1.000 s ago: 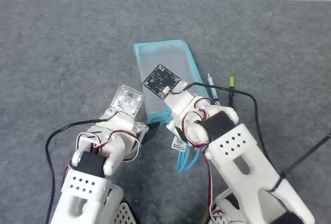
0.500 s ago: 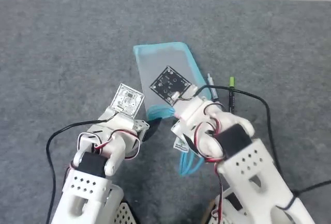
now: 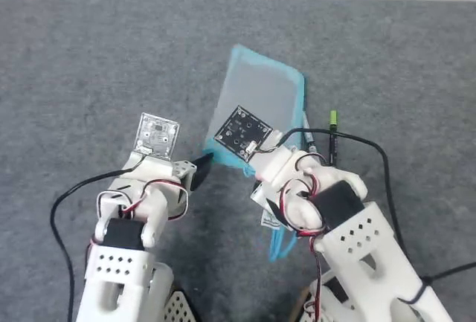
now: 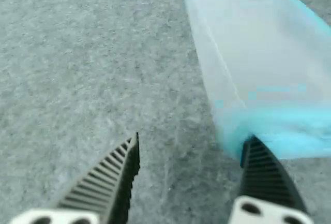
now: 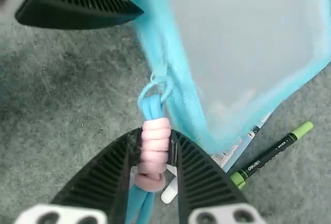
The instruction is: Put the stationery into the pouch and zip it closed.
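On fuzzy grey felt (image 3: 89,62), right tool (image 5: 154,135) grips pink-beaded cord (image 5: 154,154) of translucent pouch (image 3: 262,102)

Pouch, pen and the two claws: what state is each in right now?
pouch: near end held up off the table; zipped or not, cannot tell.
right gripper: shut on the pink zip pull.
left gripper: open, one finger at the pouch's corner.
green pen: lying outside the pouch, beside it.

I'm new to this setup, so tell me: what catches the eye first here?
The blue pouch is mid-table, near end raised. The right gripper is shut on its pink zipper pull, while the left gripper sits open at the pouch's near corner. A green-capped pen lies beside the pouch, outside it.
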`<state>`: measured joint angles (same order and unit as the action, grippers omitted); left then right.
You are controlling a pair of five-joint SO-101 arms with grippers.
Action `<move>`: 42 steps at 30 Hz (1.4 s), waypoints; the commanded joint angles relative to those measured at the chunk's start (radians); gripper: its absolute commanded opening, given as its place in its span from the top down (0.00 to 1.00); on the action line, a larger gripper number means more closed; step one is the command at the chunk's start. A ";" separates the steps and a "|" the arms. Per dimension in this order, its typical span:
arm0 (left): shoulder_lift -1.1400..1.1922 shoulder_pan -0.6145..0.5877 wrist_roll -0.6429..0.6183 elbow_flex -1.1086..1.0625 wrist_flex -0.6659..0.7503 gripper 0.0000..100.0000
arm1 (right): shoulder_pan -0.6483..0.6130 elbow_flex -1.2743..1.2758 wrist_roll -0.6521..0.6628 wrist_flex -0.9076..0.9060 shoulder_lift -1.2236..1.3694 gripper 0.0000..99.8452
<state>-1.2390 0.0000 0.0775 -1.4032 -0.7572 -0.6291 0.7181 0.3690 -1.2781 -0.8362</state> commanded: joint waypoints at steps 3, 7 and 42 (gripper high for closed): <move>-0.023 -0.012 -0.020 0.015 0.034 0.71 | 0.096 -0.006 0.012 -0.007 -0.047 0.99; -0.023 -0.023 -0.020 0.015 0.034 0.71 | 0.157 -0.006 0.014 -0.007 -0.054 0.99; -0.032 -0.041 -0.020 0.039 0.005 0.70 | 0.252 -0.040 0.041 0.088 -0.042 0.99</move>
<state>-1.2390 -0.0491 0.0713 -1.4032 -0.7572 -0.3222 0.7856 0.4319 -1.1907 -0.8485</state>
